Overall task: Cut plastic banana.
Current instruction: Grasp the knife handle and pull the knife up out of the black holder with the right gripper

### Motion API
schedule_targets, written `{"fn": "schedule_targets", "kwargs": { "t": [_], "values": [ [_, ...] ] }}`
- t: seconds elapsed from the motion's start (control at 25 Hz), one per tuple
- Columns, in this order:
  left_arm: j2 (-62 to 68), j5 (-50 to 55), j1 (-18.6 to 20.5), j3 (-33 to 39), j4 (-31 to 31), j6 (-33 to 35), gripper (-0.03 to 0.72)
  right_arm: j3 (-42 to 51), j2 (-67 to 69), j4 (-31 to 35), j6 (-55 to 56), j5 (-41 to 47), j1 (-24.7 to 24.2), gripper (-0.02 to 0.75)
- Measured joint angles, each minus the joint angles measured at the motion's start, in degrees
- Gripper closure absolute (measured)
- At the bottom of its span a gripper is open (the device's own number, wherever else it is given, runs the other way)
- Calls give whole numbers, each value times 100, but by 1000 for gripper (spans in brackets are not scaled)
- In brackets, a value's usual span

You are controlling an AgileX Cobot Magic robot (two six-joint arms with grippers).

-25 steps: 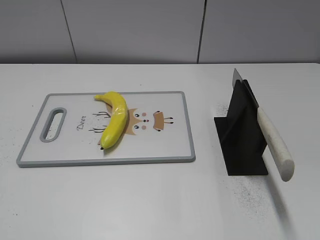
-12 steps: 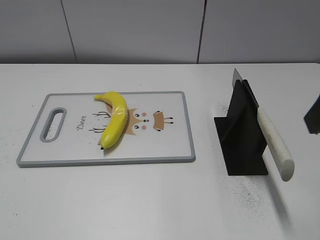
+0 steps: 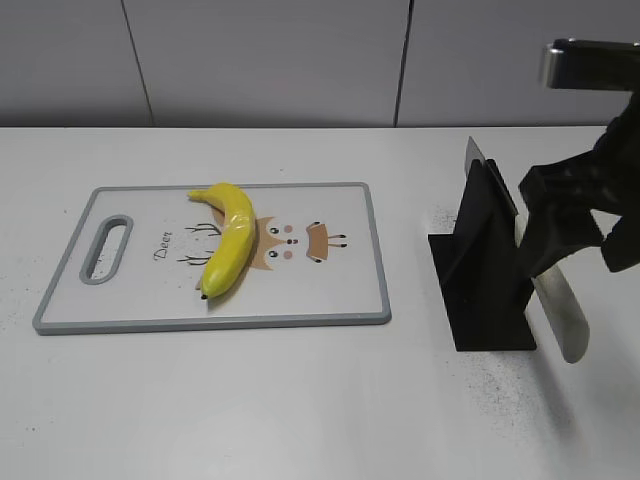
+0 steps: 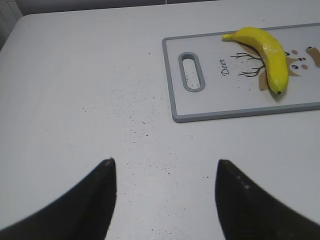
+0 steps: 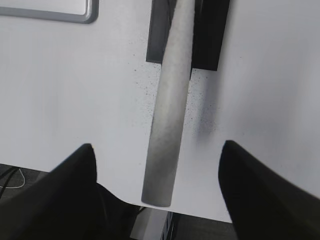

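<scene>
The plastic banana is bright yellow, whole, and lies near the middle of the cutting board. It also shows in the left wrist view. A knife stands in a black holder, with its pale handle sticking out toward the front. My right gripper hovers over the handle. In the right wrist view it is open, with the handle between the spread fingers, untouched. My left gripper is open and empty over bare table, left of the board.
The board has a grey rim, a handle slot and a deer print. The knife handle's end reaches the table's front edge. Dark specks dot the white table around the holder and left of the board.
My right arm has come in from the right edge and now hangs over the knife handle. The banana, board and knife have not moved.
</scene>
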Motion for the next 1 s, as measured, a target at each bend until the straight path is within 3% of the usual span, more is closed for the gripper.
{"fn": "schedule_targets", "kwargs": {
  "t": [0.28,0.76,0.92,1.0],
  "values": [
    [0,0,0,0,4,0,102,0,717,-236,5,-157,0,169],
    [0,0,0,0,4,0,102,0,1324,-287,199,-337,0,248],
    [0,0,0,0,11,0,103,0,1370,-287,377,-361,0,345],
    [0,0,0,0,11,0,103,0,1370,-287,416,-379,0,431]
  ]
}}
